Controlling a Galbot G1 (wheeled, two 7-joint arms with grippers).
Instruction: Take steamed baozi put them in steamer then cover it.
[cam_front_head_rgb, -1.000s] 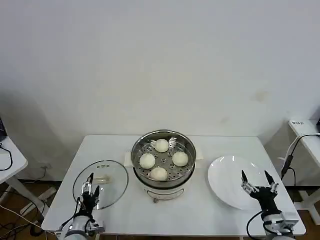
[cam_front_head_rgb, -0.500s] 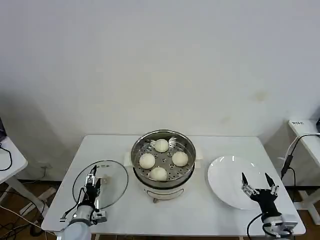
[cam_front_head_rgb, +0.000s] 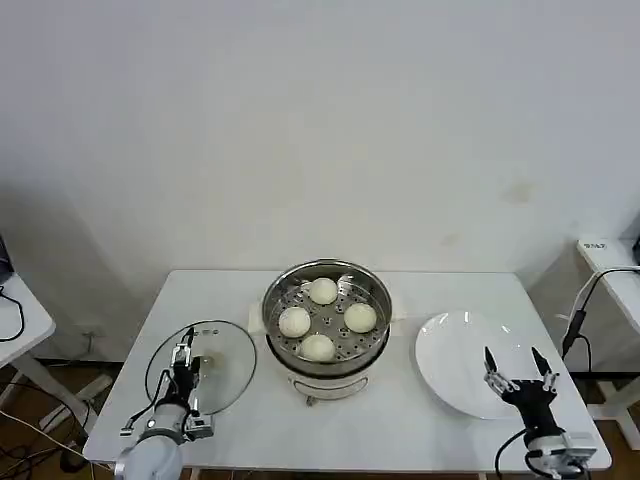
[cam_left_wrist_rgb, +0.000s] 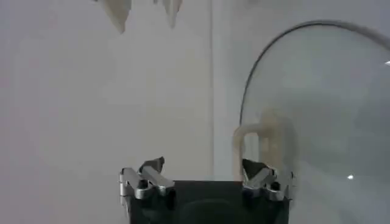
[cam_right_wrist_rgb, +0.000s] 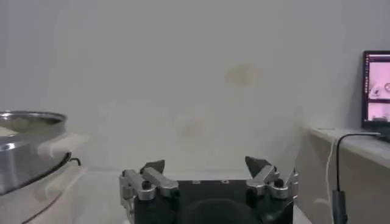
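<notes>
On the white table (cam_front_head_rgb: 240, 420), the left gripper (cam_front_head_rgb: 183, 360) spreads wide over the glass lid (cam_front_head_rgb: 215, 365); the right gripper (cam_front_head_rgb: 518, 366) gapes above the plate (cam_front_head_rgb: 450, 350), a white wall (cam_front_head_rgb: 320, 120) behind.

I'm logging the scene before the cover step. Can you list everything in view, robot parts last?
steamed baozi: four, cream-white, on the perforated tray inside the steamer
steamer: one, shiny steel, table centre
glass lid: one, clear with pale handle, flat on the table at the steamer's left
plate: one, white, at the steamer's right
table: one, white, under everything
monitor: one, lit, on a side table to the right
left gripper: one, black and silver, jaws open, over the lid's near edge
right gripper: one, black and silver, jaws open, over the plate's near edge
</notes>
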